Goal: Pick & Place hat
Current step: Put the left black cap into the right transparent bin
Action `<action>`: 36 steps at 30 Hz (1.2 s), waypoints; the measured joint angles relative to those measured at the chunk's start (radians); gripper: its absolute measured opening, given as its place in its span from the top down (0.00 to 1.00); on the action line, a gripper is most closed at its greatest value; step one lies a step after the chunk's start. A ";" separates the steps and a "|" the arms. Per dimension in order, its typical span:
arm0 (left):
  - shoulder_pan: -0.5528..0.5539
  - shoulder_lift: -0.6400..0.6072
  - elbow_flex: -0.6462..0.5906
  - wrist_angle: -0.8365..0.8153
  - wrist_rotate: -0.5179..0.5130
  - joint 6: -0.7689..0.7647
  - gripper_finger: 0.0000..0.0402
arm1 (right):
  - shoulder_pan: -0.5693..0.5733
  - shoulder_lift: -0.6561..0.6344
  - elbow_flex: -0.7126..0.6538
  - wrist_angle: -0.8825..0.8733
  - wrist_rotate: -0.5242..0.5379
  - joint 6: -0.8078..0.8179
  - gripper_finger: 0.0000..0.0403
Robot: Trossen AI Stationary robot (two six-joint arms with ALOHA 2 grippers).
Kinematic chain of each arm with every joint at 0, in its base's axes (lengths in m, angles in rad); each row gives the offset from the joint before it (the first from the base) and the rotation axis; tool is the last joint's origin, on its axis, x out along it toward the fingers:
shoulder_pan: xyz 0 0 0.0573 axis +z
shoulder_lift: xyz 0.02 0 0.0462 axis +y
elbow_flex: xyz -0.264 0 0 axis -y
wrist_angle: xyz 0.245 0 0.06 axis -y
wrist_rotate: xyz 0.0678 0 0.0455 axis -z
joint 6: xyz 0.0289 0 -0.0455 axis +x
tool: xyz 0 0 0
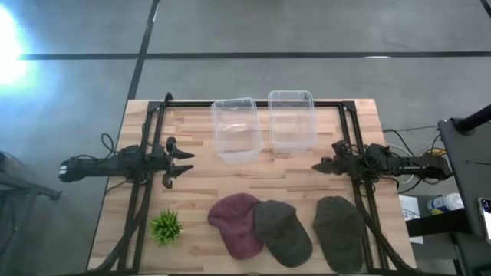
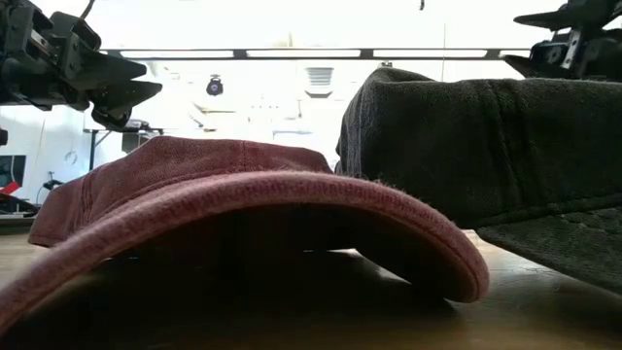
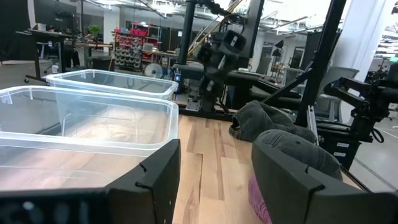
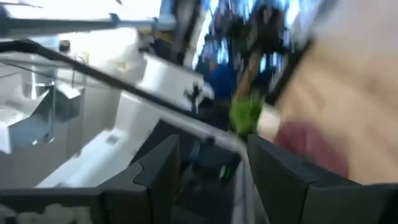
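Observation:
Three caps lie brim-down along the table's near edge: a maroon hat (image 1: 236,222) (image 2: 243,194), a dark grey hat (image 1: 282,231) (image 2: 486,136) partly overlapping it, and a dark olive hat (image 1: 337,232) to the right. My left gripper (image 1: 184,164) (image 3: 214,155) hovers open over the table's left side, level, pointing toward the right edge. My right gripper (image 1: 321,165) (image 4: 211,149) hovers open at the right side, facing the left one. Neither touches a hat.
Two clear plastic bins (image 1: 236,129) (image 1: 291,119) stand side by side at the far middle of the table. A small green plant (image 1: 166,227) sits near the near left corner. Bare wood lies between the grippers and between bins and hats.

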 joint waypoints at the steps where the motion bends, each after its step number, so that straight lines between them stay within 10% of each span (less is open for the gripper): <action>1: 0.000 0.000 0.000 0.000 0.000 0.000 0.52 | 0.017 0.022 0.001 -0.003 -0.003 0.020 0.54; 22: 0.000 0.000 0.000 -0.001 0.000 0.000 0.52 | 0.572 1.125 0.675 -0.374 0.186 0.598 0.54; 36: 0.000 0.000 0.000 -0.001 0.000 0.000 0.52 | 0.821 1.554 1.012 -0.458 0.127 0.823 0.54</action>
